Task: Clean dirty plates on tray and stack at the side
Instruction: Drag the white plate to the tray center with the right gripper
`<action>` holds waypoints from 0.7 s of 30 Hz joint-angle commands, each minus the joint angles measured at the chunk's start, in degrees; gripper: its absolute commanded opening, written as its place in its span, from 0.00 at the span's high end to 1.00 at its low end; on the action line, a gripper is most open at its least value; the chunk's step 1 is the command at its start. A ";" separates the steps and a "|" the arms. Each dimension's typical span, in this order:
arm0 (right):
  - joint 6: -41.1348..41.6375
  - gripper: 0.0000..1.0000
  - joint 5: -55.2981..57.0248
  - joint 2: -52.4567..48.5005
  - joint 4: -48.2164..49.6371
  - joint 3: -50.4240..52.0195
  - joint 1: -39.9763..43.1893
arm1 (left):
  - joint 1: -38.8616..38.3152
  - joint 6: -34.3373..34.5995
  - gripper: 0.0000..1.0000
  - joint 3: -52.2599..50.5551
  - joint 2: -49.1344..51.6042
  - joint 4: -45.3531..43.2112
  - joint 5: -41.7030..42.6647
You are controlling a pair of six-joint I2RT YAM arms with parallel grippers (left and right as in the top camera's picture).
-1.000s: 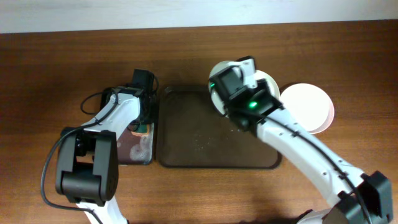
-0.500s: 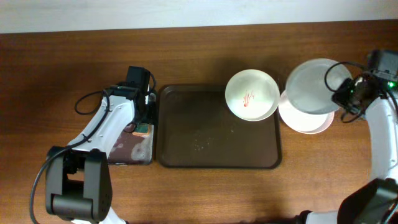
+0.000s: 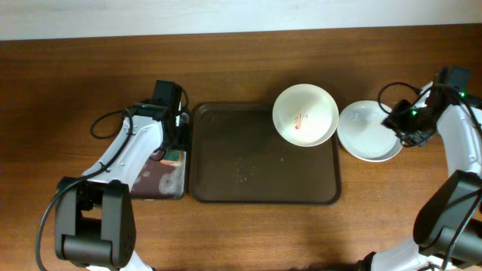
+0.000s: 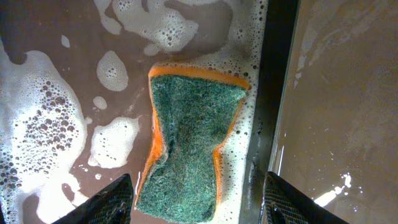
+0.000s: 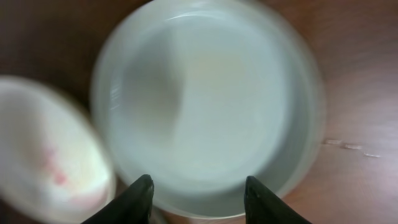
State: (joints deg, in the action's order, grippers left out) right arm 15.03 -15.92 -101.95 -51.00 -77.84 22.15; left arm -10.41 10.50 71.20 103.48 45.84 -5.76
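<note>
A plate with a red smear point(image 3: 303, 114) sits on the far right corner of the dark brown tray point(image 3: 226, 165). It shows blurred at the left of the right wrist view point(image 5: 43, 155). Two clean pale plates are stacked point(image 3: 367, 132) on the table right of the tray. The top plate fills the right wrist view point(image 5: 208, 106). My right gripper point(image 3: 401, 122) point(image 5: 199, 199) is open at the stack's right rim, holding nothing. My left gripper point(image 3: 172, 150) point(image 4: 199, 205) is open just above the green-orange sponge point(image 4: 189, 146), its fingers on either side of it.
The sponge lies in foamy water in a narrow black tray point(image 3: 154, 181) point(image 4: 56, 74) left of the brown tray. The brown tray's wet floor point(image 4: 342, 112) shows beside the black tray's rim. A black cable point(image 3: 109, 124) loops by the left arm.
The right arm carried a clean plate from over the tray to the right, lowered it onto the other plate and let go. The left arm has hardly moved.
</note>
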 commanded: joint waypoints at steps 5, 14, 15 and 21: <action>-2.91 0.54 -0.59 -0.72 -0.63 1.16 -14.64 | 0.09 0.13 0.34 0.79 -0.96 0.11 0.42; 2.73 0.61 3.15 -4.96 9.14 8.79 -23.04 | 0.09 0.13 0.32 0.79 -0.96 0.13 0.42; 3.54 0.61 3.19 -5.38 9.60 9.01 -23.08 | 0.09 0.13 0.32 0.79 -0.96 0.13 0.42; 5.42 0.91 2.40 -7.61 9.70 9.55 -24.39 | 0.09 0.13 0.31 0.79 -0.96 0.11 0.42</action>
State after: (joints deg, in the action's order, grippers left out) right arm 19.92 -12.75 -108.73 -41.23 -68.86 -0.60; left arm -10.41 10.50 71.20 103.48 45.87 -5.76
